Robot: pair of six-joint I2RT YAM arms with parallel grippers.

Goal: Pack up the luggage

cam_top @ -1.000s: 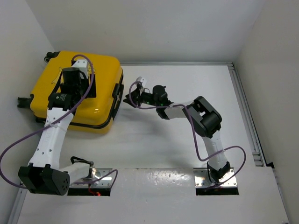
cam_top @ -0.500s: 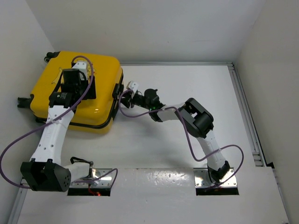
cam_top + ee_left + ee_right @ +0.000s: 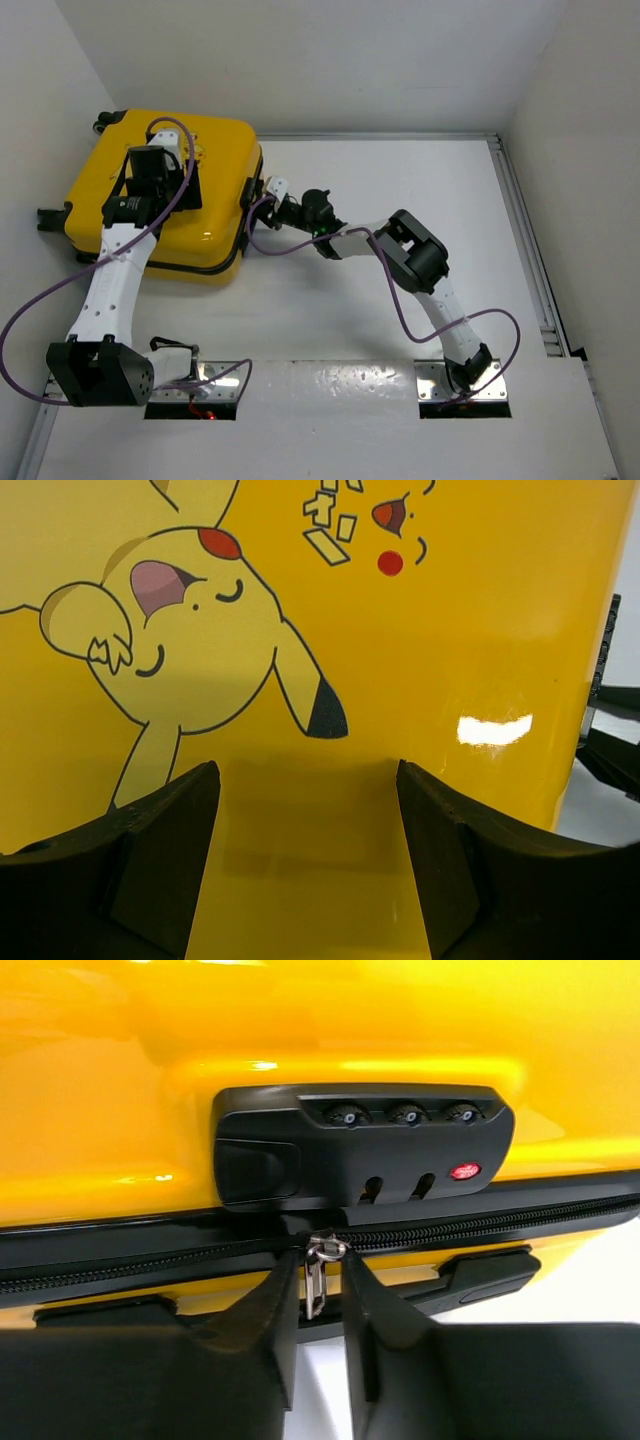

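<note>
Here: glossy yellow Pikachu-print luggage (image 3: 215, 215); left tool (image 3: 308, 772) released; right tool (image 3: 320, 1263) flanking zipper pull (image 3: 315, 1280), grip unclear.

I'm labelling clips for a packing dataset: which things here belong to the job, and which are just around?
In the job:
luggage, closed
zipper pull, flanked by the right gripper
left gripper, open over the luggage

Just there:
combination lock
purple cables
table

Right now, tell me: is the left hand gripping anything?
No, the left hand stands open over the yellow lid of the luggage, with nothing between its fingers.
</note>
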